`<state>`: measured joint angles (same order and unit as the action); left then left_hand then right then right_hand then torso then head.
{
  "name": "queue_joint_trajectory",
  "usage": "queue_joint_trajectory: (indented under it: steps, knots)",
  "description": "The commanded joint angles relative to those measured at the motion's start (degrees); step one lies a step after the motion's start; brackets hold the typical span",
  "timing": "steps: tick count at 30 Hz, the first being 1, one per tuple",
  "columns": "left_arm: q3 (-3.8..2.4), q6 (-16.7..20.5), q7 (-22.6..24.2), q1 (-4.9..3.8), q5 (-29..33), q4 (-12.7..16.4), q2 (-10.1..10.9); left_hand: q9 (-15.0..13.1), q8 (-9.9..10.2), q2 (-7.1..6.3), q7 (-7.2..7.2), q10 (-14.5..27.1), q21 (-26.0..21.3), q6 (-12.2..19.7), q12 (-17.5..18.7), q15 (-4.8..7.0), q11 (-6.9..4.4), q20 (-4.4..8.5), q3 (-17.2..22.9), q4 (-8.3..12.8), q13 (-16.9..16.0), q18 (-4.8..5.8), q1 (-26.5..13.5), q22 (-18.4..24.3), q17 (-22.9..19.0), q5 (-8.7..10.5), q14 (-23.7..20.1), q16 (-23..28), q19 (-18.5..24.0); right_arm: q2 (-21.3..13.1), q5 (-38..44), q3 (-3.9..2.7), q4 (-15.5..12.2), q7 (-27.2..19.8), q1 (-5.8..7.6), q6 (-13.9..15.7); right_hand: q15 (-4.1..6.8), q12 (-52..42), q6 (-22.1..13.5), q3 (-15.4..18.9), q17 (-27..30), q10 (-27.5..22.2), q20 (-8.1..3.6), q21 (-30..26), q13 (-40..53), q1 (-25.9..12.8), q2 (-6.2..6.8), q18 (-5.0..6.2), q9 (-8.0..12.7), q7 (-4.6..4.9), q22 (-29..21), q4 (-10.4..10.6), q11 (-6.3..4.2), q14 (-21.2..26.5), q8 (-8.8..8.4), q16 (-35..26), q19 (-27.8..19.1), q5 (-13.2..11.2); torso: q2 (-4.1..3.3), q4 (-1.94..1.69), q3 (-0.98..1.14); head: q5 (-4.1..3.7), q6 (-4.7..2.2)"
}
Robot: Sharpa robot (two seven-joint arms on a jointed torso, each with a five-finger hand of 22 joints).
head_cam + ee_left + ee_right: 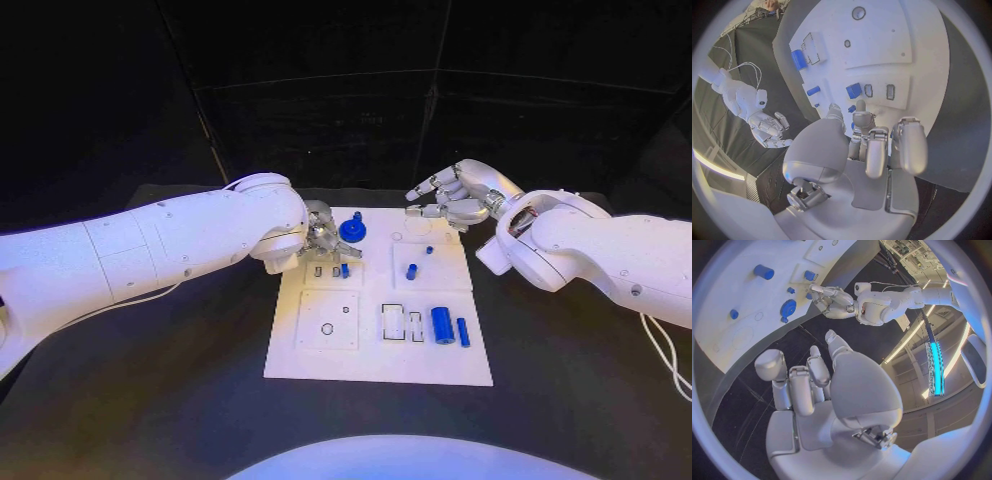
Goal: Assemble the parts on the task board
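Left hand [320, 245] hovers over the task board [378, 360] far-left corner, fingers curled, empty as far as I can tell, beside the blue disc part [353, 232]. Right hand [454, 195] hangs loose beyond the board's far edge, holding nothing. Best to lower straight and pinch cleanly.

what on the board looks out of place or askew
Nothing stands out. The blue parts lie or stand tidily on the task board, none spilled or damaged. The left robot hand is over the board's far edge.
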<state>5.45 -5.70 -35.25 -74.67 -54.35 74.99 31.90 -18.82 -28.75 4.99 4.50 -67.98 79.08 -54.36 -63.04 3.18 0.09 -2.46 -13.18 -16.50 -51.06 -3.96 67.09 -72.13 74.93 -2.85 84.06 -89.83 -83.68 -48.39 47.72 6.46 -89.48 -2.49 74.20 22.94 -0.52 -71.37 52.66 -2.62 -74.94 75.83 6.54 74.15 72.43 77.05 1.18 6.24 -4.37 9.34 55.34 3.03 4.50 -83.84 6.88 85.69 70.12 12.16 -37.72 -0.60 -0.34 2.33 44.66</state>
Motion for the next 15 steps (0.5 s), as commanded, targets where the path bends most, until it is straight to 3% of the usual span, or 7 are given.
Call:
queue_joint_trajectory:
  steps: [1,15]
  knots:
    - [-0.02,-2.5,-2.7,-0.16,-1.0,-0.2,-0.5,-0.2,-0.5,0.02,-0.07,-0.4,0.5,0.3,-0.5,0.54,0.09,0.22,-0.6,-0.1,-0.2,0.69,-0.8,-0.2,15.1,0.11,5.9,-0.2,-1.6,0.1,-0.3,-0.05,0.1,-0.2,0.12,-0.6,0.35,0.2,0.3,0.0,-5.9,-0.3,-0.09,-0.2,-0.1,0.4,-0.15,0.63,-0.1,0.08,0.0,0.3,-0.08,-3.8,0.36,-0.3,-0.5,0.2,0.03,-0.09,-0.06,-0.2,0.18]
    - [0.0,-5.5,-4.1,-0.29,-1.0,-1.5,-1.9,-1.2,-1.6,0.45,-0.26,-0.7,0.7,0.4,-1.0,0.65,-0.07,0.29,-1.2,0.1,-0.8,0.75,-0.9,-0.6,15.1,0.11,5.9,-0.2,-1.7,0.4,-0.3,-0.05,0.7,0.0,0.13,-1.0,0.37,0.2,0.3,0.0,-5.9,-0.3,-0.11,-0.2,0.0,0.3,-0.17,0.62,-0.1,0.06,0.0,0.4,-0.09,-3.8,0.42,-0.3,-0.5,0.2,0.05,-0.13,-0.02,-0.19,0.61]
